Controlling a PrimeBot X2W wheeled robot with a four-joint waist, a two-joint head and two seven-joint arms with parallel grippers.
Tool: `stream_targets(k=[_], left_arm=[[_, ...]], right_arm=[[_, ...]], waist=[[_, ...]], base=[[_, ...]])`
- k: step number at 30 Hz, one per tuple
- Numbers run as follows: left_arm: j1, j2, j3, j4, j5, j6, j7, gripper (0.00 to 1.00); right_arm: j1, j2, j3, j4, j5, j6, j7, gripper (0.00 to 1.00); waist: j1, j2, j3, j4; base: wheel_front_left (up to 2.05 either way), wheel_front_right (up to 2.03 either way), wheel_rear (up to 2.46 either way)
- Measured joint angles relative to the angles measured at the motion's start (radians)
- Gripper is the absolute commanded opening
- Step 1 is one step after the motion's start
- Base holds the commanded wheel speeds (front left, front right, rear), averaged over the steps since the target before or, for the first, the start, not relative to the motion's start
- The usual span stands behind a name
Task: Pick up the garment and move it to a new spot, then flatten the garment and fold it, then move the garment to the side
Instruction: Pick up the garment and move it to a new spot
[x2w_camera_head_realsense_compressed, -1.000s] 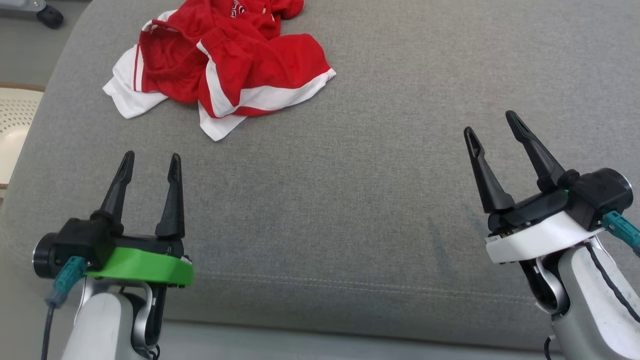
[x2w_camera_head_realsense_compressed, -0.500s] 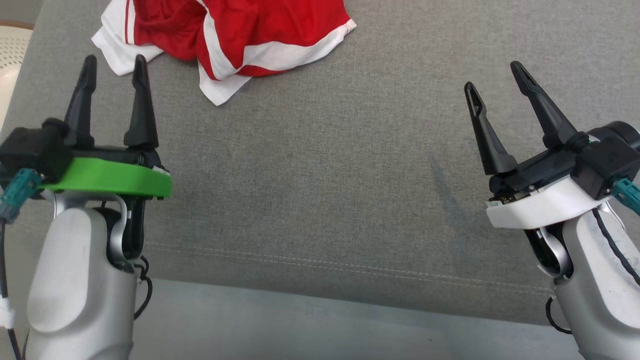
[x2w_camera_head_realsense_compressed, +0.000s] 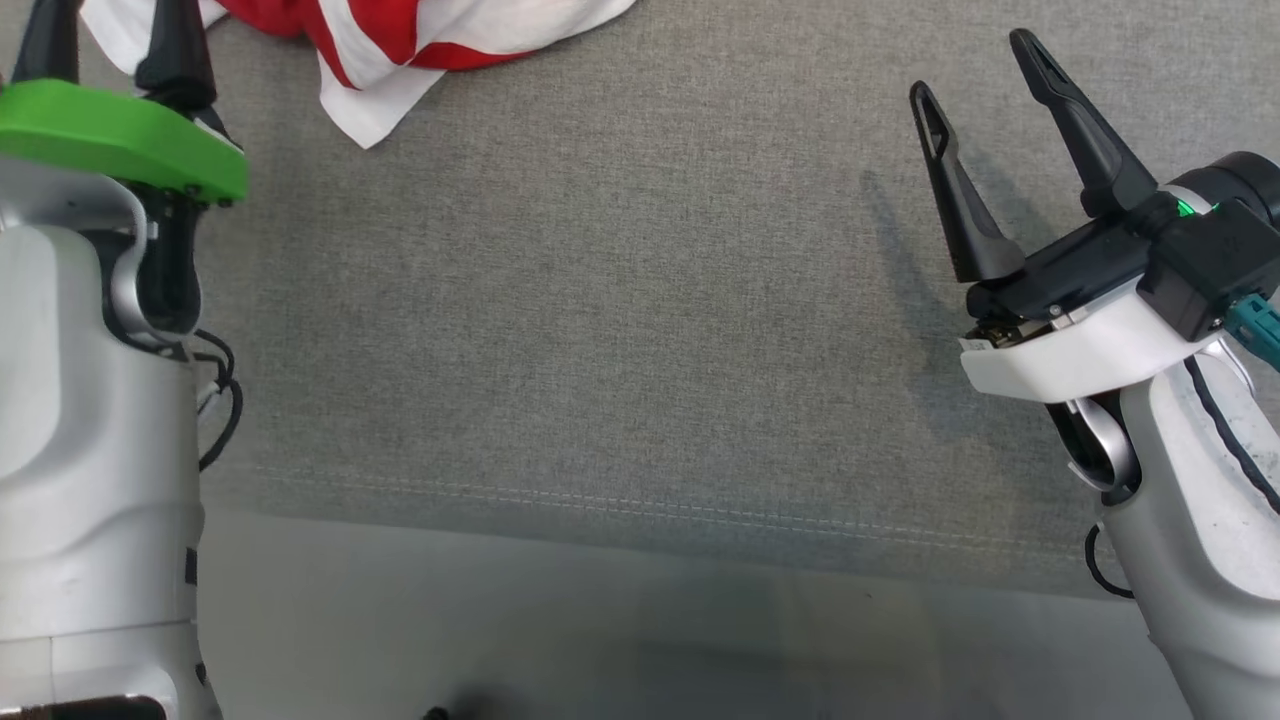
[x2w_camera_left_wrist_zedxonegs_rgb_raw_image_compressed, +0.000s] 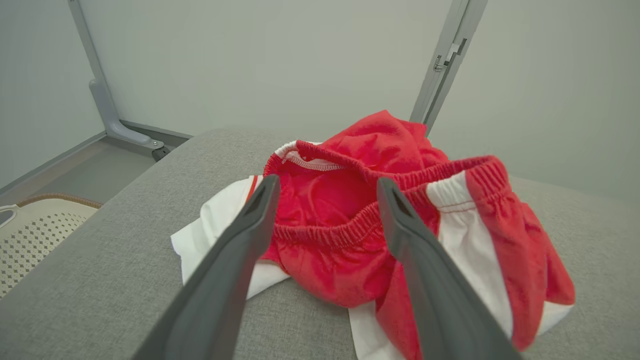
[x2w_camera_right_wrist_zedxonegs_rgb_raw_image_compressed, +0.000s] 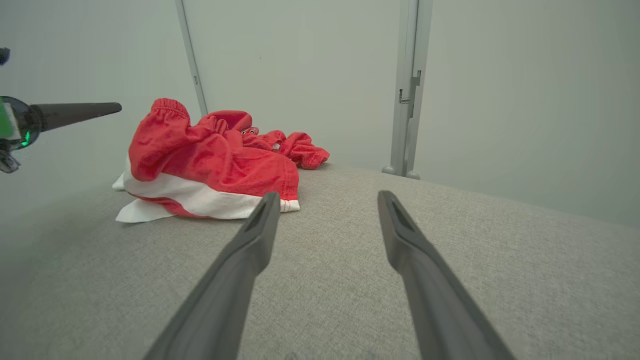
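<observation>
We are at the pick-up: left gripper (x2w_camera_left_wrist_zedxonegs_rgb_raw_image_compressed: 327, 182), fingers spread and empty, points at the garment (x2w_camera_left_wrist_zedxonegs_rgb_raw_image_compressed: 330, 260); next it must reach in and pinch. Right gripper (x2w_camera_head_realsense_compressed: 970, 65) hangs open, well apart.

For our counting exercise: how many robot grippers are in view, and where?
2. The left gripper, open, points at the red-and-white garment; the right gripper, open, hovers over bare grey cushion.

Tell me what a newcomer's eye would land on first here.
The crumpled red and white garment stands out first, heaped on the grey cushion. Next comes the left end effector, open and aimed at the garment's waistband. The right end effector is open too, over bare cushion, apart from the garment.
</observation>
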Motion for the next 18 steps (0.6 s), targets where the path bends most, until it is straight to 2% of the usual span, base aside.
stream_targets(k=[4,11,18], left_arm=[[-0.081,0.000,0.044,0.078,-0.063,0.000,0.035,1.00],[-0.180,-0.002,0.027,0.227,-0.100,-0.007,0.115,1.00],[-0.219,0.002,-0.048,0.335,-0.094,-0.015,0.185,1.00]], right_arm=[[-0.021,0.000,0.000,0.007,-0.007,0.000,0.000,1.00],[-0.056,0.000,0.000,0.017,-0.012,0.000,0.000,1.00],[-0.071,0.001,-0.001,0.024,-0.016,0.003,0.000,1.00]], waist=[[0.0000,0.0000,0.041,-0.013],[0.0000,0.0000,0.092,-0.037],[0.0000,0.0000,0.104,-0.046]], base=[[0.00,0.00,0.00],[0.00,0.00,0.00],[0.00,0.00,0.00]])
